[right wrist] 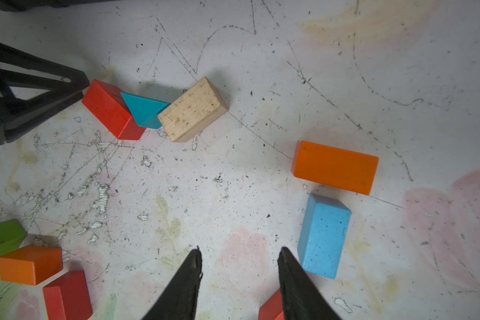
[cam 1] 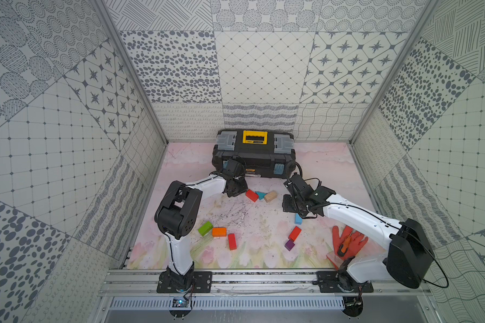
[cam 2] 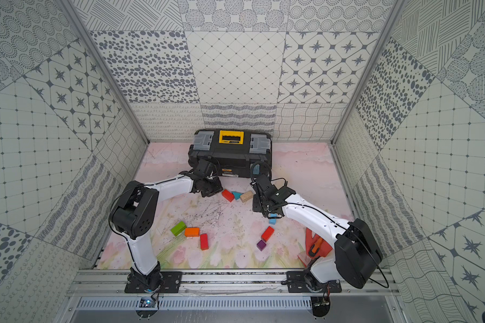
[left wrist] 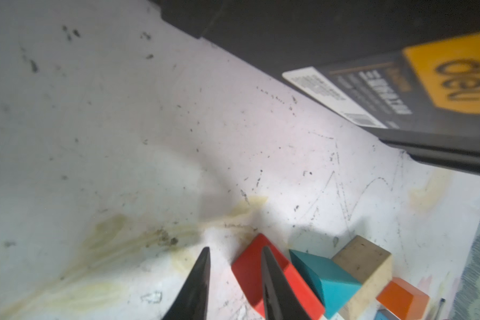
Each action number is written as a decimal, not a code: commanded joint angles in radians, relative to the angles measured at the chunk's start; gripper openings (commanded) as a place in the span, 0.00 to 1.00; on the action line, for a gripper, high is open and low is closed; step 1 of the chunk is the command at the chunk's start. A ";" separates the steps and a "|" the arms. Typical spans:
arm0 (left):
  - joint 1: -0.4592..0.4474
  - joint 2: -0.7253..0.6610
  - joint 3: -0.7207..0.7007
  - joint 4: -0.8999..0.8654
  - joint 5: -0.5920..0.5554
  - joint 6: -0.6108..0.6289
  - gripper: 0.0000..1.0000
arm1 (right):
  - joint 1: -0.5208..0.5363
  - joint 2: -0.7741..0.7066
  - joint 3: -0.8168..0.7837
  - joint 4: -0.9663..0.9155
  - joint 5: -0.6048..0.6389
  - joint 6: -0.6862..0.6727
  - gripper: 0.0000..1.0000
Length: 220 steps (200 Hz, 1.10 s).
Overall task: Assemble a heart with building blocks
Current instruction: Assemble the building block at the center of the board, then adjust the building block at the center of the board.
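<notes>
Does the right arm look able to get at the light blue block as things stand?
Probably yes: the light blue block lies flat right beside the open right gripper, nothing on it; only an orange block sits close to one end.

The black toolbox (left wrist: 344,33) is displaying the brand "deli" in dark letters on its yellow-orange label (left wrist: 452,74), caught by the left wrist camera, the word sitting turned on its side. Beside it, pale lettering and a white barcode sticker (left wrist: 330,97) are blurring beyond reading, and the print on the yellow handle (cam 1: 254,137) is appearing too small to read in both top views.
</notes>
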 commanded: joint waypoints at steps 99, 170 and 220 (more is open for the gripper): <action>-0.046 -0.363 -0.383 0.059 0.040 -0.060 0.34 | 0.031 0.272 0.059 0.229 0.038 0.006 0.37; -0.091 -0.235 -0.397 0.234 0.131 -0.133 0.33 | 0.032 0.380 0.098 0.300 0.028 0.001 0.36; -0.092 -0.214 -0.394 0.237 0.131 -0.131 0.33 | 0.032 0.418 0.136 0.293 0.056 -0.012 0.35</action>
